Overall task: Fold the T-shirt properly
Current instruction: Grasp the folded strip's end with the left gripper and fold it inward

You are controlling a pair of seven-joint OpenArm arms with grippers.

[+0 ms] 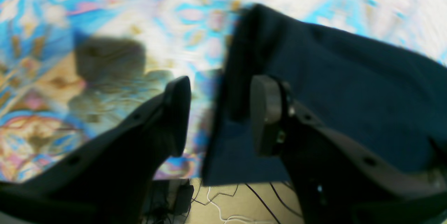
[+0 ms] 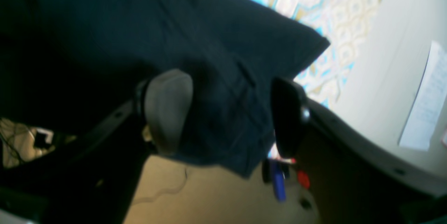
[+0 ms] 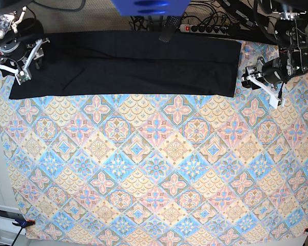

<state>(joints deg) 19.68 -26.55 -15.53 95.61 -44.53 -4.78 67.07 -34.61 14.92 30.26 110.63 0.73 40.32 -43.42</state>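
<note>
While lying as a long folded band: T-shirt point(image 3: 128, 64), far edge of worktop point(image 3: 159, 169).
Left tool point(image 1: 218, 115): part open, beside the cloth's end, empty.
Right tool point(image 2: 227, 112): spread wide, straddling the opposite corner for a grip.

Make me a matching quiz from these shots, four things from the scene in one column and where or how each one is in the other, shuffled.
Column one:
1. T-shirt
2. left gripper
3. right gripper
4. patterned cloth

Column two:
A. open, over the garment's end on the base view's left
B. covers the table, tiled in blue, pink and yellow
C. long black band along the far edge
D. open, just off the garment's end on the base view's right

Pairs: 1-C, 2-D, 3-A, 4-B
</note>
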